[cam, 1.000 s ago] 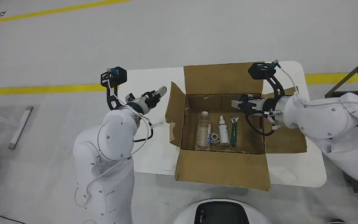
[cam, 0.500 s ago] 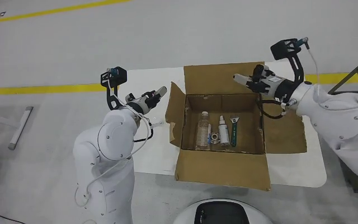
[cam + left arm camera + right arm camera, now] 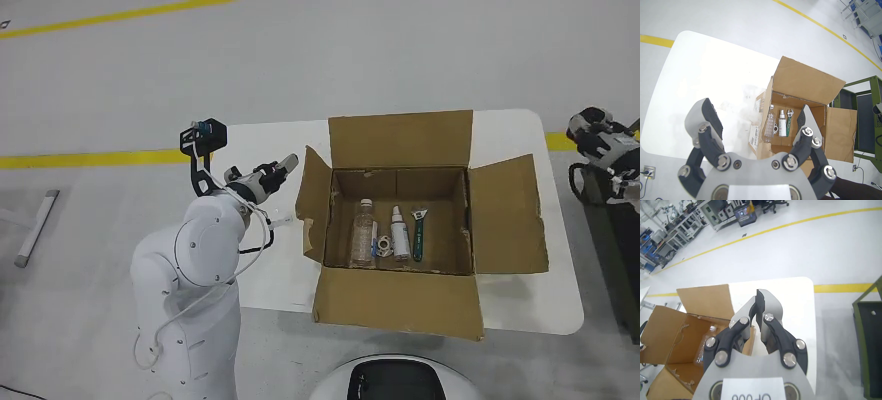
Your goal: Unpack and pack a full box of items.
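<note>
The box [image 3: 400,300] stands open on the white table [image 3: 530,305], all four flaps folded out. On its floor, side by side, lie a clear bottle [image 3: 363,232], a small metal fitting [image 3: 383,247], a white spray bottle [image 3: 399,233] and a green-handled wrench [image 3: 418,235]. White paper labels [image 3: 754,133] sit on the box's outer left wall; their print is too small to read, as is the writing on the spray bottle's label and on the wrench handle. The left pincer [image 3: 755,106] hangs wide and empty above the table, left of the box. The right pincer [image 3: 758,300] is pressed together on nothing, beyond the table's right edge, near a green cart [image 3: 865,123]
</note>
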You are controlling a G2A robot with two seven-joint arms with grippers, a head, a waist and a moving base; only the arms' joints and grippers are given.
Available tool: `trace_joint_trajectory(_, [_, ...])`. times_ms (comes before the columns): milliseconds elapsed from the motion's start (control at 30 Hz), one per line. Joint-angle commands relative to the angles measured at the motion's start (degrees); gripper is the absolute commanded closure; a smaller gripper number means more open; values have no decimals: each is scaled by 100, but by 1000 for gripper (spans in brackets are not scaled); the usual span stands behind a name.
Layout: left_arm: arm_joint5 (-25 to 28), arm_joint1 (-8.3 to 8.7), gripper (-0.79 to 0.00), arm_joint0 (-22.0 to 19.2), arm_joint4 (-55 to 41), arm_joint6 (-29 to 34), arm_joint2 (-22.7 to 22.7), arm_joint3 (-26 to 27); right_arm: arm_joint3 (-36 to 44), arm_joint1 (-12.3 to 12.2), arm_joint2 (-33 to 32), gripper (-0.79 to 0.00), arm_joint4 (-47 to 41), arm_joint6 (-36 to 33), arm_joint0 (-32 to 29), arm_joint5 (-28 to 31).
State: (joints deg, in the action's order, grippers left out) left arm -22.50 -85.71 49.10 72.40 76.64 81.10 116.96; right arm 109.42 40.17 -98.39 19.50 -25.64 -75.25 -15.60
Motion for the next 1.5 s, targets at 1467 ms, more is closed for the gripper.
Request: trace_joint_trajectory(1467, [0, 0, -785, 0, 0, 0, 0, 0, 765, 555, 2450, 0, -235, -1715, 351, 931])
